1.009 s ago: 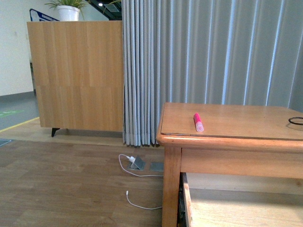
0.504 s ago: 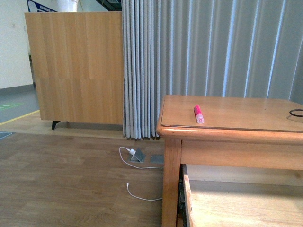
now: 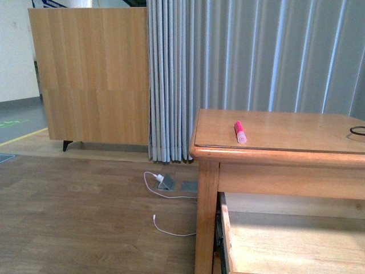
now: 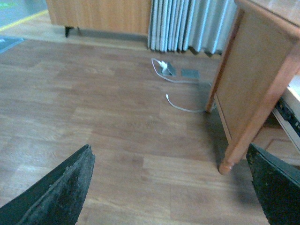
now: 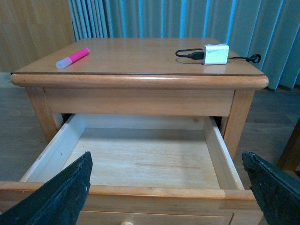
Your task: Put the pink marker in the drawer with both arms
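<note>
The pink marker (image 3: pixel 240 132) lies on the wooden table top (image 3: pixel 296 134), near its front left part; in the right wrist view the pink marker (image 5: pixel 72 57) rests at the far left of the top. Below it the drawer (image 5: pixel 51 157) stands pulled out and holds nothing; its side wall (image 3: pixel 224 237) shows in the front view. My right gripper (image 5: pixel 164 194) is open, hovering just in front of the drawer's front rim. My left gripper (image 4: pixel 168 192) is open over bare floor, beside the table leg (image 4: pixel 248 122). Neither arm shows in the front view.
A white charger (image 5: pixel 215 54) with a black cable (image 3: pixel 358 131) lies on the far right of the top. On the floor sit a white cable (image 3: pixel 166 230) and a floor socket (image 3: pixel 166 182). A wooden cabinet (image 3: pixel 91 74) and grey curtain (image 3: pixel 256 57) stand behind.
The whole scene has slid upward in the front view, and the plant on the far cabinet has left the picture. The marker lies in the same spot on the table.
</note>
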`<action>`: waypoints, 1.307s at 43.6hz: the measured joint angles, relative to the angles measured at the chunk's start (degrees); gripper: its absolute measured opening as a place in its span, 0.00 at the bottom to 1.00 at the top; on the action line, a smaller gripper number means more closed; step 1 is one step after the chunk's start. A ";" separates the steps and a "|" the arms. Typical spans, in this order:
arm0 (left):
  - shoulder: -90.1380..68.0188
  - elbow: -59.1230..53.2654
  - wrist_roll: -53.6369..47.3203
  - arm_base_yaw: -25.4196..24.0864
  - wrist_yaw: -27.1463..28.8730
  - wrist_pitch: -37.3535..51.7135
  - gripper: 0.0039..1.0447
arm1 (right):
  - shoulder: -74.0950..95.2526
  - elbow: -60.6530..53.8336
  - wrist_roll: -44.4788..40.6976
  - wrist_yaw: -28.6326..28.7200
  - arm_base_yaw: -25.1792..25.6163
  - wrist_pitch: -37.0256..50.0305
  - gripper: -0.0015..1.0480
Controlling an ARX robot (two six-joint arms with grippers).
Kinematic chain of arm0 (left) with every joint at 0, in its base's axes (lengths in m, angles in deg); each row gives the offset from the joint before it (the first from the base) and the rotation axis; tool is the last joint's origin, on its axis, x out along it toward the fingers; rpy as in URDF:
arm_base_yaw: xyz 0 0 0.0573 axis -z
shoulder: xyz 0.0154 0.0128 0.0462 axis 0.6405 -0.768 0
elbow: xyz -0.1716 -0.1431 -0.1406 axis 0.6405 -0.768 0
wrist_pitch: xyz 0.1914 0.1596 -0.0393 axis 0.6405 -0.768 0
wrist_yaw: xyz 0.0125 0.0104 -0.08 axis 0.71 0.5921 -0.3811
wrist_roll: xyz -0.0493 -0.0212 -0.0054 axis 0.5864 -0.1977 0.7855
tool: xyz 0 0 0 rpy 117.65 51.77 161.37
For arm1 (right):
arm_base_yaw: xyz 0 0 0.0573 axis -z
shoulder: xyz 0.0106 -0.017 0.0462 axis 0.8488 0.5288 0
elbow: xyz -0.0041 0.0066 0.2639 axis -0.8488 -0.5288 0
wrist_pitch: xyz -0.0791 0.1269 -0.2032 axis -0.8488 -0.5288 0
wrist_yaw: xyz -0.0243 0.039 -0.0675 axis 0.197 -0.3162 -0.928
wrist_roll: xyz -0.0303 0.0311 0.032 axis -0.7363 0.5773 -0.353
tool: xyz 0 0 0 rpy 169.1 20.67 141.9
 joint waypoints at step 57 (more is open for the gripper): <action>-104.04 86.01 -1.09 24.26 -1.70 19.61 0.94 | 0.00 0.00 0.00 -0.07 -0.02 0.00 0.92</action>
